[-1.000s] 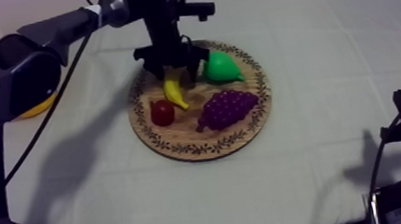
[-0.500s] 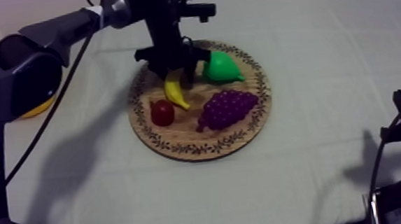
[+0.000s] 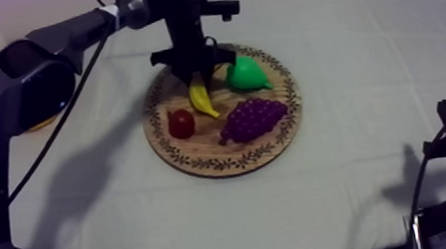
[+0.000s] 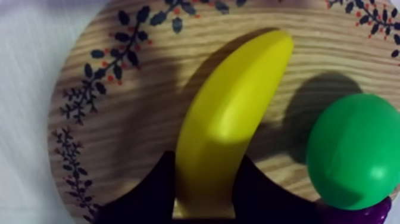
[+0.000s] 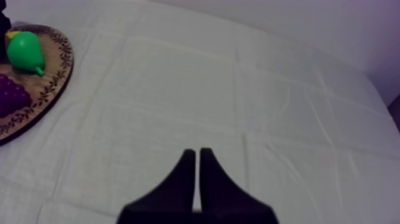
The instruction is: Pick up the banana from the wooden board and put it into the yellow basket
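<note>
Left gripper (image 4: 205,199) fingers (image 4: 149,193) clenched on banana (image 4: 229,119) around its middle, one finger each side. Rest of banana sticks out over wooden board (image 4: 128,101), just beside pear (image 4: 354,152). Top view adds small red fruit (image 3: 181,124) and grapes (image 3: 253,119) near banana, with bare table (image 3: 363,81) all round board. Yellow basket (image 3: 44,122) mostly hidden behind left arm (image 3: 26,75). Right gripper (image 5: 198,173) fingers pressed together, empty, over bare table.
</note>
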You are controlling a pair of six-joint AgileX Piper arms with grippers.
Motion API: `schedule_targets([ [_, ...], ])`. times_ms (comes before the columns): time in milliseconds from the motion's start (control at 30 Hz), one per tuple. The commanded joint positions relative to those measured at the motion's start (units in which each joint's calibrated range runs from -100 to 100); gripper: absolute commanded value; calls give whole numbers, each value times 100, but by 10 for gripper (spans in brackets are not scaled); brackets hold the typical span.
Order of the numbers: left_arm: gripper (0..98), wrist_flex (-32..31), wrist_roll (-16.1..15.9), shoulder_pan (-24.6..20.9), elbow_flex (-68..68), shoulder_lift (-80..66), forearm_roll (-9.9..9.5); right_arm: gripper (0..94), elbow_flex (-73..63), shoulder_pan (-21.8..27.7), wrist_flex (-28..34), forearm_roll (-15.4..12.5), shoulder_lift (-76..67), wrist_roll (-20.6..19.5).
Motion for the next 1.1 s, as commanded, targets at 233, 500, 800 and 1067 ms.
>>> schedule_targets([
  [233,220,112,176,83,404,-900,-141,6,-3,3,5,-2,-4,1],
  [500,227,117,385,4,1398,-2481,-335,6,-3,3,5,-2,-4,1],
  [800,244,-20,455,-446,2699,-4191,-548,6,-3,3,5,-2,-4,1],
  [1067,241,-199,182,-1165,3319,-5010,-808,6,-3,3,5,-2,-4,1],
])
